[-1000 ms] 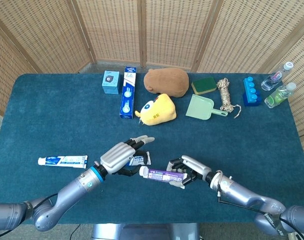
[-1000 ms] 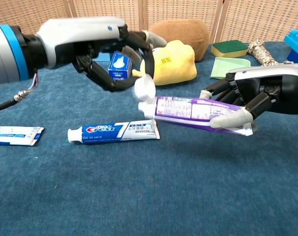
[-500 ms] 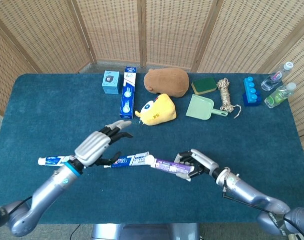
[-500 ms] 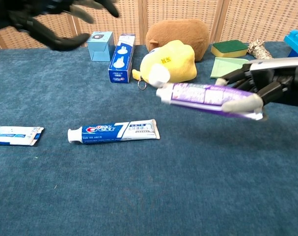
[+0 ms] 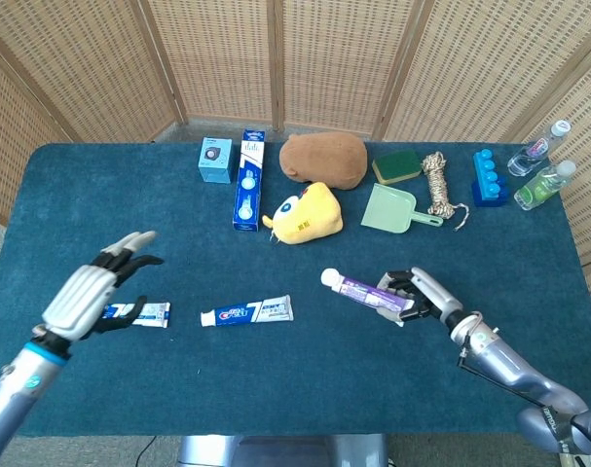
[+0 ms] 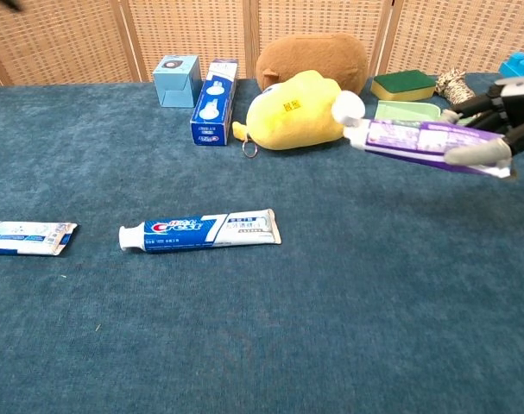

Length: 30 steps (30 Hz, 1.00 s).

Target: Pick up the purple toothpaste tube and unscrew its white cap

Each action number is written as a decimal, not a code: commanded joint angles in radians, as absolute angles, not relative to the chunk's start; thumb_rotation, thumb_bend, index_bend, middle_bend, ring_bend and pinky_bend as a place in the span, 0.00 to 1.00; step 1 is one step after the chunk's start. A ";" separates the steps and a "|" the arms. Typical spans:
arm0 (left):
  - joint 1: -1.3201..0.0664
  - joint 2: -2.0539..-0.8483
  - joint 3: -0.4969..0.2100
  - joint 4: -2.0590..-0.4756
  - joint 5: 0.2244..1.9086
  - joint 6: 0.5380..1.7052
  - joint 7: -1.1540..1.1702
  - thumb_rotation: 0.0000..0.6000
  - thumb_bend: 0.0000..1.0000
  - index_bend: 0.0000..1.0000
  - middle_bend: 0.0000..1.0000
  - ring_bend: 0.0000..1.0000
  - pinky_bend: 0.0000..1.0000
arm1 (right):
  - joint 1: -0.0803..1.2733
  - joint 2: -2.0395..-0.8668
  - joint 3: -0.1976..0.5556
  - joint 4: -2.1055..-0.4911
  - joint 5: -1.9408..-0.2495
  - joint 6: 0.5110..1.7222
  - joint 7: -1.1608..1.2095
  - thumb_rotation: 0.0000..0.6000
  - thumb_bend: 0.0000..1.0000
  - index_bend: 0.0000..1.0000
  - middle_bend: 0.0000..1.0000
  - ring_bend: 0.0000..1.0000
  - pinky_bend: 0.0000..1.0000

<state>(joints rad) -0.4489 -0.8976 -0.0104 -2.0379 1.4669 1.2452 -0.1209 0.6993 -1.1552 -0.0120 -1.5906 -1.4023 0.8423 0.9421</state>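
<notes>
- right hand — its fingers wrap the back half of the purple toothpaste tube, holding it off the table, roughly level, with the nozzle end pointing toward the robot's left; that leaves the cap end free for the other hand to reach.
- white cap — a round, smooth plastic knob on the tube's free end; it looks flipped open beside the nozzle, so the opening appears done.
- the tube itself is soft glossy laminate with printed lettering, flattening to a crimped seam at the held end — a firm grasp there should stop it spinning when the cap is turned.
- left hand — released, fingers spread and holding nothing, hanging above the table well apart from the purple tube, near the table's left side; it would have to travel across to pinch the cap.
- just under that hand lies a white-and-blue toothpaste tube, flat on the cloth.
- between the two hands, a crest toothpaste tube lies flat, cap end to the left — a look-alike not to be confused with the purple one.
- the table is covered in dark blue, short-napped fabric.
- further back: a yellow plush toy, soft and rounded, and a brown plush behind it.
</notes>
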 commanded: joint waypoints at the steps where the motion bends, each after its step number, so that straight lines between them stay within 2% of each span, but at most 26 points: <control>1: -0.368 -0.845 0.038 -2.029 1.499 1.314 -0.157 1.00 0.47 0.20 0.02 0.00 0.09 | 0.683 -1.161 -0.021 -1.557 -1.385 0.820 0.872 1.00 0.57 0.95 0.79 0.76 0.71; 5: -0.312 -0.829 0.055 -2.004 1.492 1.355 -0.201 1.00 0.48 0.20 0.02 0.00 0.09 | 0.671 -1.173 -0.021 -1.538 -1.363 0.805 0.802 1.00 0.57 0.94 0.77 0.73 0.68; 9: -0.278 -0.826 0.057 -1.977 1.475 1.375 -0.241 1.00 0.47 0.20 0.02 0.00 0.09 | 0.662 -1.180 -0.018 -1.519 -1.358 0.799 0.755 1.00 0.56 0.88 0.73 0.66 0.55; 13: -0.249 -0.835 0.054 -1.945 1.464 1.388 -0.274 1.00 0.47 0.20 0.02 0.00 0.09 | 0.648 -1.183 -0.018 -1.502 -1.369 0.807 0.708 0.99 0.53 0.74 0.64 0.50 0.34; 16: -0.238 -0.844 0.049 -1.932 1.461 1.388 -0.284 1.00 0.47 0.20 0.02 0.00 0.08 | 0.630 -1.189 -0.012 -1.485 -1.372 0.830 0.683 0.87 0.45 0.60 0.56 0.38 0.27; 20: -0.227 -0.852 0.042 -1.922 1.459 1.390 -0.295 1.00 0.47 0.20 0.01 0.00 0.08 | 0.604 -1.193 -0.003 -1.476 -1.378 0.866 0.685 0.66 0.35 0.42 0.43 0.24 0.25; 25: -0.215 -0.855 0.031 -1.916 1.452 1.395 -0.302 1.00 0.47 0.20 0.01 0.00 0.08 | 0.574 -1.186 0.010 -1.465 -1.386 0.913 0.691 0.54 0.26 0.32 0.33 0.17 0.24; 30: -0.208 -0.858 0.026 -1.920 1.454 1.386 -0.297 1.00 0.47 0.20 0.01 0.00 0.07 | 0.552 -1.170 0.010 -1.462 -1.398 0.925 0.699 0.43 0.24 0.27 0.32 0.16 0.23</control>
<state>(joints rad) -0.2074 -0.8575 0.0258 -1.9198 1.4536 1.3863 -0.2974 0.5553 -1.1716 0.0089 -1.4630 -1.3959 0.9216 0.6975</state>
